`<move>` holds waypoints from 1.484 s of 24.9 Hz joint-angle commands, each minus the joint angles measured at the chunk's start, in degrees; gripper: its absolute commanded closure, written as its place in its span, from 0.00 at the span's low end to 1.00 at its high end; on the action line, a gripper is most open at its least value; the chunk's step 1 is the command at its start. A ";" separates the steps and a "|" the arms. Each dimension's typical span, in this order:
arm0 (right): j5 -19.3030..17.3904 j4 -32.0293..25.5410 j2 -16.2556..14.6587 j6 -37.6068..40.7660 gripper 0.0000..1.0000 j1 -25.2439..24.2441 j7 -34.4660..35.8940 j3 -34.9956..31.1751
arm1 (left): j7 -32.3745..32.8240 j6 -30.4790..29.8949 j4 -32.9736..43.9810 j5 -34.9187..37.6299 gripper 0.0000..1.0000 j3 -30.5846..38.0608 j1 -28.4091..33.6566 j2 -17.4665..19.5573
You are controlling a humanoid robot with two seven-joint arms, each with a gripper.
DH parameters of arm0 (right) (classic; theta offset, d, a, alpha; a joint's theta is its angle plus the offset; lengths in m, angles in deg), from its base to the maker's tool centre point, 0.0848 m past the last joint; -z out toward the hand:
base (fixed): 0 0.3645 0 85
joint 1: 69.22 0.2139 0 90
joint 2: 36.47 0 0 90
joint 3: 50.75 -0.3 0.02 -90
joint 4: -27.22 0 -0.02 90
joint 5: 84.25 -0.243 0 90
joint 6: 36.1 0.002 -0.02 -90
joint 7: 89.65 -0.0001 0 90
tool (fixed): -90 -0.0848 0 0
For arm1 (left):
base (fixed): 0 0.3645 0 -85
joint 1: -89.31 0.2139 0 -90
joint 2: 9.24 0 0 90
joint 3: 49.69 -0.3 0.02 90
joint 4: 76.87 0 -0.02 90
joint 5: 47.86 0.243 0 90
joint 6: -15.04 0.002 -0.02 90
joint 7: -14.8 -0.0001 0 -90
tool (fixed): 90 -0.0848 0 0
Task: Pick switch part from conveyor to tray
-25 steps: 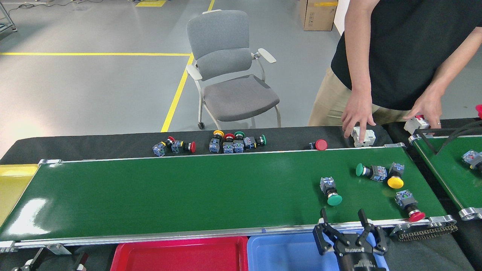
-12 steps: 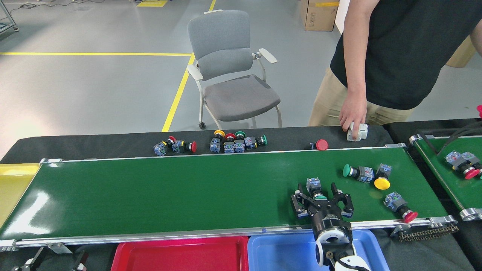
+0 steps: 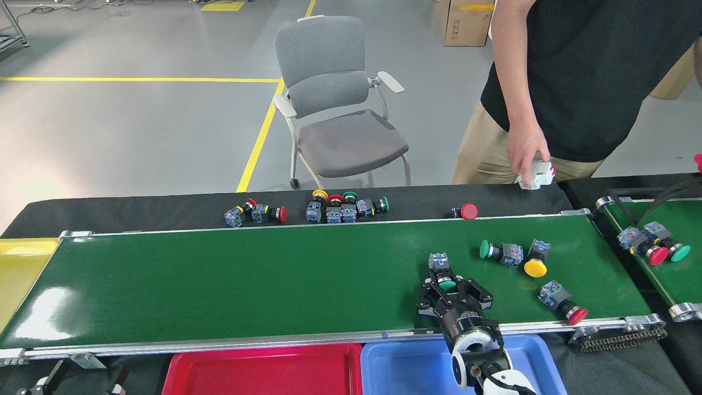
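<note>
A: Green conveyor (image 3: 247,285) is carrying loose switches; trays (image 3: 411,367) at 6 o'clock are sitting empty.

B: Right gripper (image 3: 451,289) is clamping the green switch (image 3: 443,271) on the belt. Lift pending. Left gripper (image 3: 77,378): open, empty.

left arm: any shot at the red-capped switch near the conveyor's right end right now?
Probably not. The left claw sits low at the near left corner, and the red-capped switch lies at the conveyor's far right, with the right claw in between.
</note>
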 commanded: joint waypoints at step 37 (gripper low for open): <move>0.19 -20.44 -4.70 -8.19 0.01 -19.49 14.64 5.50 | -0.40 4.83 0.84 -0.69 0.00 1.34 -0.21 -1.46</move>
